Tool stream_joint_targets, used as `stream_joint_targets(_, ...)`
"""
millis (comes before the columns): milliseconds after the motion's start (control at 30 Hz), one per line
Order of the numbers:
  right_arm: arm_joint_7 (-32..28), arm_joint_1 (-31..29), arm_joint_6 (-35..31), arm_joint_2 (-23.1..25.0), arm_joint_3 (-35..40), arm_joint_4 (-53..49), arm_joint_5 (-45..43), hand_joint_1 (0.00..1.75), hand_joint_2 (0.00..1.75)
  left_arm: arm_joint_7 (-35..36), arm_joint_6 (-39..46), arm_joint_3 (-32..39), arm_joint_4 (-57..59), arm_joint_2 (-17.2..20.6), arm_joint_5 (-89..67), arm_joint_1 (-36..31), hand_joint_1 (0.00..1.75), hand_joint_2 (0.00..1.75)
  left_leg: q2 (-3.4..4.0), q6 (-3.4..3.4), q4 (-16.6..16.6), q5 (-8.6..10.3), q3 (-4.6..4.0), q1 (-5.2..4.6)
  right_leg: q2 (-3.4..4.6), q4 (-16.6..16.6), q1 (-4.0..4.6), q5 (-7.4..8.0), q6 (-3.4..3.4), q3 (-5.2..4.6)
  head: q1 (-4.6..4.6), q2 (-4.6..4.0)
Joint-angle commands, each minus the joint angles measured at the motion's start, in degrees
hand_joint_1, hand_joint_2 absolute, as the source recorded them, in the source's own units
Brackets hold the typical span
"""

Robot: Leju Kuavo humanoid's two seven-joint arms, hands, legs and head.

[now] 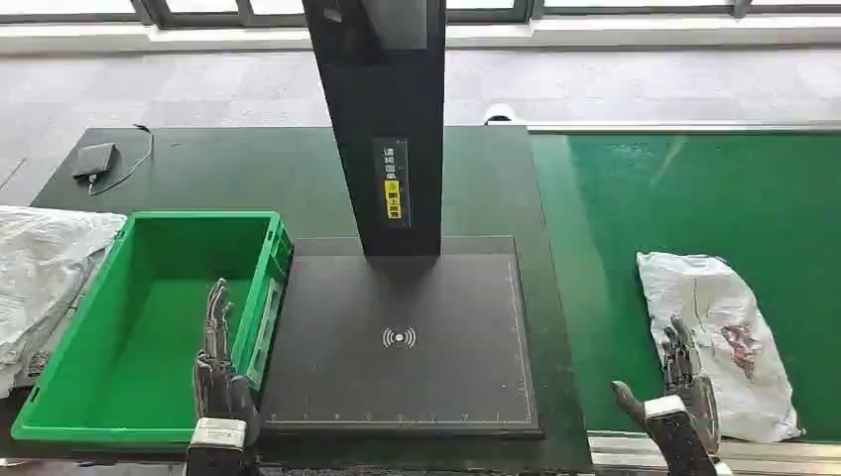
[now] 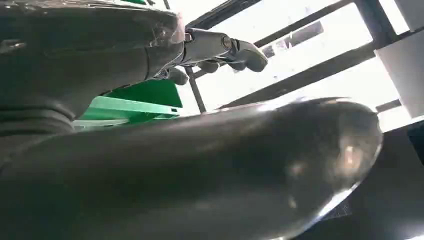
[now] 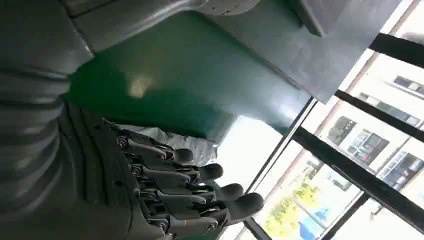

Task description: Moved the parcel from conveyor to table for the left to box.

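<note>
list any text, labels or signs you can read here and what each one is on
Black upright post: a vertical strip of small characters above a yellow label; too small to read.
Dark flat scanner pad: a white wireless-wave symbol, no words.
Green plastic crate: a pale label on its side wall; unreadable.
White plastic parcel: dark reddish marks, illegible.

Parcel point(image 1: 721, 337) on conveyor point(image 1: 635, 218); crate point(image 1: 149, 327) on table point(image 1: 248, 169).

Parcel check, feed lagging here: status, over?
Both hands open: left hand over green bin, right hand at white parcel. Parcel on conveyor, ungrasped. Path clear.
</note>
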Motion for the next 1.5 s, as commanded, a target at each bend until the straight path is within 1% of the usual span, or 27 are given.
stream_joint_targets(33,6.6,-2.2,-3.7,3.1,-7.3,1.8,11.8,0.0,1.75,0.3,-4.4,1.2,0.9,0.5,1.5,-0.5,0.0,0.0,0.06,0.02,-0.1,0.07,0.09,0.05,0.03,-0.2,0.06,0.11,-0.02,0.1,0.0,0.02)
stream_joint_targets(133,8.0,-4.0,-7.8,3.5,-8.9,3.6,16.9,0.0,1.75,0.4,-5.1,1.8,-0.2,-0.4,0.4,0.0,0.0,0.0,0.11,0.03,-0.1,0.06,0.09,0.0,0.08,-0.1,0.01,0.09,-0.01,0.08,0.0,0.02)
stream_joint_targets(167,11.0,-4.6,-13.0,3.2,-8.9,4.4,23.0,0.0,1.75,0.6,-5.7,1.8,-0.7,-0.6,0.5,0.2,0.0,0.0,0.17,0.04,-0.1,0.06,0.09,0.04,0.14,-0.2,0.06,0.14,0.0,0.1,0.0,0.0)
stream_joint_targets(200,11.9,-5.4,-14.2,3.1,-8.5,5.0,24.3,0.0,1.75,0.7,-6.7,2.2,-1.1,-0.4,1.9,0.5,0.0,0.0,0.19,0.03,-0.1,0.03,0.06,0.01,0.16,-0.1,0.02,0.09,0.0,0.04,0.0,0.02)
stream_joint_targets(433,13.2,-5.8,-15.3,3.2,-8.5,5.4,25.8,0.0,1.75,0.5,-7.3,2.6,-1.2,-0.4,2.5,0.6,0.0,0.0,0.15,0.02,-0.1,0.05,0.14,0.04,0.12,-0.2,0.05,0.11,-0.02,0.15,0.0,0.02)
stream_joint_targets(467,15.2,-6.0,-17.7,3.1,-8.3,5.8,29.4,0.0,1.75,0.3,-7.8,3.1,-1.3,-0.6,3.1,0.7,0.0,0.0,0.16,0.02,-0.2,0.07,0.17,0.04,0.13,-0.2,0.05,0.13,-0.03,0.17,0.0,0.02)
stream_joint_targets(533,16.8,-7.1,-17.6,2.3,-8.2,7.5,31.2,0.0,1.75,0.9,-8.3,3.6,-1.6,-0.7,3.0,0.9,0.0,0.0,0.12,0.01,-0.1,0.02,0.08,0.02,0.1,-0.1,0.03,0.06,-0.01,0.08,0.0,0.02)
stream_joint_targets(567,19.2,-7.8,-18.2,1.3,-8.0,9.2,34.4,0.0,1.75,1.2,-9.0,3.6,-1.6,-0.6,3.2,0.9,0.0,0.0,0.18,0.02,-0.1,0.04,0.11,0.05,0.16,-0.2,0.07,0.12,-0.01,0.12,0.0,0.02)
stream_joint_targets(600,20.6,-9.4,-20.1,0.4,-7.8,11.7,36.4,0.0,1.75,1.3,-8.5,4.0,-1.6,-0.9,3.0,1.1,0.0,0.0,0.18,0.02,-0.1,0.01,0.1,0.01,0.16,-0.1,0.02,0.08,0.0,0.09,0.02,0.0)
stream_joint_targets(633,21.7,-10.6,-20.7,-0.5,-7.5,14.2,38.1,0.0,1.75,1.2,-7.9,4.1,-1.7,-1.0,2.8,1.2,0.0,0.0,0.26,0.04,-0.1,0.04,0.14,0.02,0.24,-0.2,0.03,0.13,0.0,0.11,0.0,0.02)
stream_joint_targets(667,21.9,-12.3,-20.2,-1.7,-7.5,17.7,36.5,0.0,1.75,0.6,-6.6,3.9,-1.7,-1.2,2.2,1.3,0.0,0.0,0.33,0.05,-0.2,0.06,0.18,0.03,0.31,-0.2,0.05,0.18,0.0,0.14,0.0,0.02)
stream_joint_targets(733,23.4,-15.5,-23.0,-4.5,-6.6,25.1,37.5,0.0,1.75,0.1,-3.3,2.7,-2.2,-0.8,1.8,1.5,0.0,0.0,0.32,0.06,-0.2,0.07,0.17,0.04,0.29,-0.3,0.06,0.2,0.02,0.16,0.02,0.02)
stream_joint_targets(767,23.2,-17.0,-23.3,-5.5,-6.4,28.3,36.5,0.0,1.75,0.2,-3.5,1.8,-1.7,-0.4,3.7,1.7,0.0,0.0,0.33,0.07,-0.2,0.08,0.17,0.03,0.31,-0.3,0.05,0.22,0.03,0.16,0.0,0.02)
stream_joint_targets(800,23.4,-19.0,-26.0,-7.3,-6.0,33.3,36.3,0.0,1.75,1.7,-5.2,1.2,-0.7,0.0,7.3,1.6,0.0,0.0,0.26,0.05,-0.1,0.03,0.14,0.02,0.26,-0.2,0.03,0.14,0.03,0.13,0.0,0.02)
stream_joint_targets(833,22.8,-19.6,-26.6,-8.0,-6.0,35.3,35.4,0.0,1.75,1.3,-4.6,0.5,-0.3,0.5,6.6,1.6,0.0,0.0,0.33,0.09,-0.2,0.09,0.17,0.03,0.31,-0.3,0.05,0.24,0.05,0.17,0.0,0.0)
stream_joint_targets(900,22.1,-19.7,-27.3,-8.4,-5.9,36.4,34.8,0.0,1.75,1.2,-4.0,0.2,0.1,0.6,6.6,1.6,0.0,0.0,0.25,0.1,-0.2,0.11,0.19,0.05,0.23,-0.4,0.07,0.25,0.07,0.26,0.0,0.02)
stream_joint_targets(1000,21.5,-19.7,-26.6,-8.0,-6.3,36.4,33.3,0.0,1.75,0.4,-3.1,0.3,0.1,0.6,6.1,1.4,0.0,0.0,0.1,0.08,0.0,0.07,0.12,0.0,0.11,-0.1,-0.07,0.14,0.11,0.15,0.0,0.02)
stream_joint_targets(1200,21.5,-19.7,-26.6,-8.0,-6.3,36.4,33.3,0.0,1.75,0.4,-3.1,0.3,0.1,0.6,6.1,1.4,0.0,0.0,0.1,0.08,0.0,0.07,0.12,0.0,0.11,-0.1,-0.07,0.14,0.11,0.15,0.0,0.02)
stream_joint_targets(1233,20.0,-19.7,-25.0,-7.9,-6.6,36.4,31.1,0.0,1.75,0.4,-2.8,0.2,0.2,0.7,6.1,1.3,0.0,0.0,0.1,0.09,0.0,0.08,0.13,0.0,0.11,-0.2,-0.06,0.16,0.11,0.16,0.0,0.02)
stream_joint_targets(1267,19.1,-19.6,-22.2,-8.0,-7.0,37.0,28.8,0.0,0.0,0.7,-3.3,-0.2,0.6,1.2,6.2,0.9,0.0,0.0,0.1,0.09,-0.1,0.08,0.13,0.01,0.11,-0.2,-0.06,0.16,0.11,0.17,0.0,0.02)
stream_joint_targets(1300,20.0,-19.5,-21.2,-8.8,-6.7,37.7,29.2,0.0,0.0,0.9,-3.5,-0.3,1.0,1.4,6.4,0.5,0.0,0.0,0.11,0.1,-0.1,0.11,0.14,0.02,0.11,-0.2,-0.05,0.2,0.11,0.19,0.0,0.02)
stream_joint_targets(1333,15.5,-20.5,-20.5,-7.0,-8.1,39.1,23.4,0.0,0.0,0.8,-3.1,0.0,1.2,1.1,6.1,-0.6,0.0,0.0,0.05,0.08,0.0,0.08,0.12,-0.05,0.05,-0.1,-0.07,0.14,0.11,0.16,0.0,0.02)
stream_joint_targets(1367,15.5,-20.5,-20.5,-7.0,-8.1,39.1,23.4,0.0,0.0,0.8,-3.1,0.0,1.2,1.1,6.1,-0.6,0.0,0.0,0.07,0.09,-0.1,0.12,0.16,-0.02,0.06,-0.3,-0.03,0.2,0.1,0.23,0.0,0.02)
stream_joint_targets(1400,15.5,-20.5,-20.5,-7.0,-8.1,39.1,23.4,0.0,0.0,0.8,-3.1,0.0,1.2,1.1,6.1,-0.6,0.0,0.0,0.09,0.08,0.0,0.07,0.08,-0.06,0.1,-0.1,-0.06,0.15,0.1,0.09,0.0,0.02)
stream_joint_targets(1433,15.4,-20.9,-17.9,-7.4,-6.9,39.9,24.0,0.0,0.0,0.1,-4.1,0.5,1.1,1.0,7.6,-0.7,0.0,0.0,0.12,0.09,0.0,0.06,0.03,-0.05,0.14,-0.1,-0.03,0.15,0.11,0.04,0.0,0.02)
stream_joint_targets(1500,16.8,-21.1,-15.4,-7.6,-6.5,41.0,24.3,0.0,0.0,0.3,-4.4,1.5,1.1,0.7,7.0,-1.0,0.0,0.0,0.13,0.1,0.0,0.08,0.03,-0.05,0.15,-0.1,-0.04,0.17,0.12,0.04,0.02,0.02)
